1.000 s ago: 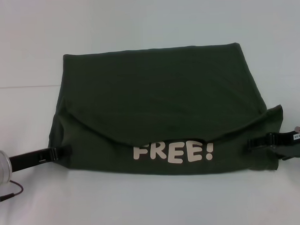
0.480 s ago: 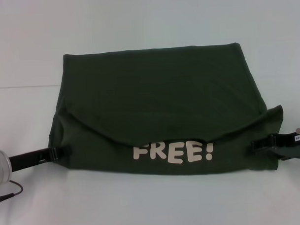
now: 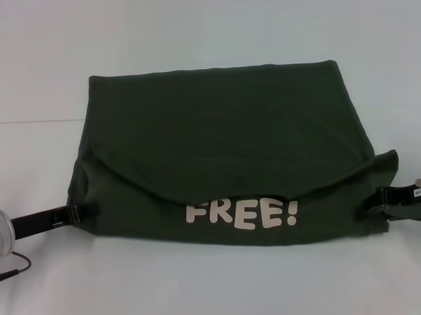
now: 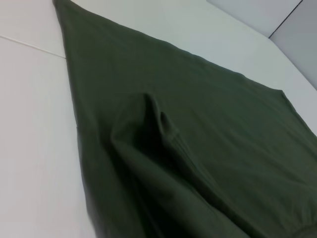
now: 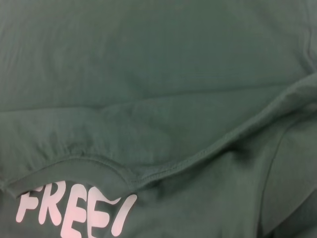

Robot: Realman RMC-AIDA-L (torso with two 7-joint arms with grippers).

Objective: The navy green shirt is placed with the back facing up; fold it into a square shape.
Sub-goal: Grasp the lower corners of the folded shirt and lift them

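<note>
The white counter (image 3: pixel 206 26) is holding the green shirt (image 3: pixel 223 136), lying mostly folded, with its front flap still sagging. The left gripper (image 3: pixel 95 210) and right gripper (image 3: pixel 370 206) are touching its side edges. I cannot tell how their jaws are set.

We see both arms held low, reaching inward from opposite sides. The left gripper (image 3: pixel 88 211) extends level from its silver wrist, which shows a green light. The right gripper (image 3: pixel 378 205) lies level, pointing inward. Neither wrist view shows its own fingers.
</note>
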